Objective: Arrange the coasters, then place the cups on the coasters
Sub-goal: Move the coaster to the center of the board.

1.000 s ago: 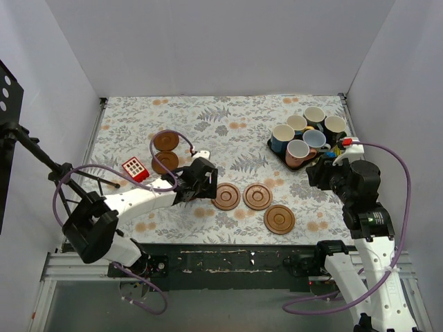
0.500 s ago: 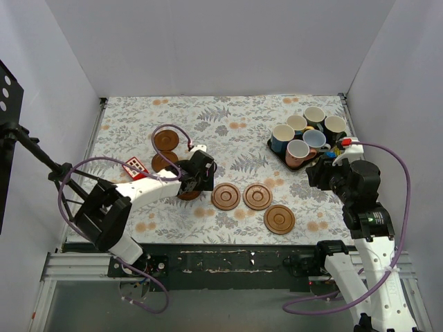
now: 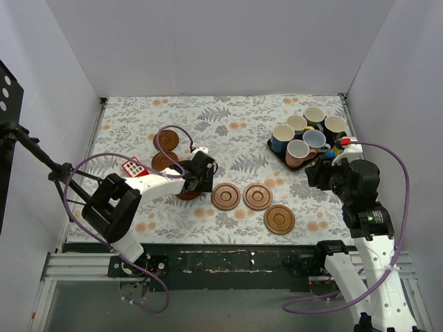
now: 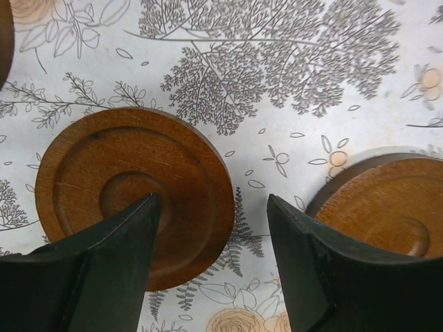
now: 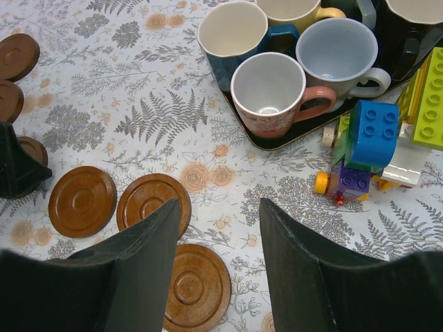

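Six brown coasters lie on the floral cloth. Two (image 3: pixel 166 140) (image 3: pixel 163 160) are at the back left, and one (image 3: pixel 188 193) sits under my left gripper (image 3: pixel 198 181). Two more (image 3: pixel 226 196) (image 3: pixel 257 196) and a nearer one (image 3: pixel 279 219) form a loose row. In the left wrist view the gripper (image 4: pixel 212 200) is open and holds nothing. Its left finger (image 4: pixel 118 263) hangs over a coaster (image 4: pixel 131 187), and another coaster (image 4: pixel 387 207) lies to the right. Several cups (image 3: pixel 299 151) (image 5: pixel 271 93) stand on the tray. My right gripper (image 5: pixel 219 207) is open above the cloth, near the cups.
The black tray (image 3: pixel 273 146) holds the cups at the back right, with colourful toy blocks (image 5: pixel 374 142) beside it. A small red toy (image 3: pixel 133 168) lies left of the coasters. White walls close in the table on three sides.
The left arm's elbow has swung in toward the table while its gripper stayed over the coaster just left of the row, which now shows. The right arm has not moved.
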Available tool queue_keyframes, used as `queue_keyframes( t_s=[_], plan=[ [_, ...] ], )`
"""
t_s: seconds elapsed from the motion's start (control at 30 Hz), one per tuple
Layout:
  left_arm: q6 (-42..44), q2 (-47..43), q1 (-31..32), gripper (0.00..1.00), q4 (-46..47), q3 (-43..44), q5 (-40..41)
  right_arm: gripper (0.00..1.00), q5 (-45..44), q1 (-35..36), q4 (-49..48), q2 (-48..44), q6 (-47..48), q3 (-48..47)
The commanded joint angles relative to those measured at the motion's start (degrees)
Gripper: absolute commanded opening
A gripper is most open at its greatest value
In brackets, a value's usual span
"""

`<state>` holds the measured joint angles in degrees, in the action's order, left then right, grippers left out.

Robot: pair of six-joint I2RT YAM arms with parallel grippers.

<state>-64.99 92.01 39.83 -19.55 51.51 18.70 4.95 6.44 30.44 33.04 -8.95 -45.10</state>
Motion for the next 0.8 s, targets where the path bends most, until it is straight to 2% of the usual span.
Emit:
queue_keyframes(
  t_s=[0.0, 0.47, 0.77],
  plan=[
    [0.3, 1.8, -0.3, 0.61, -0.3, 1.4, 2.3, 0.58, 0.6, 0.0, -1.0, -0.1, 0.2, -1.2],
    [-0.6, 2.8, -0.5, 0.56, 0.9, -0.8, 4.3, 0.57, 0.7, 0.0, -0.7, -0.3, 0.3, -0.7],
    [-6.1, -0.5, -2.0, 0.51, 1.7, -6.9, 4.1, 0.57, 0.6, 0.0, -0.7, -0.6, 0.3, -0.5]
  ],
)
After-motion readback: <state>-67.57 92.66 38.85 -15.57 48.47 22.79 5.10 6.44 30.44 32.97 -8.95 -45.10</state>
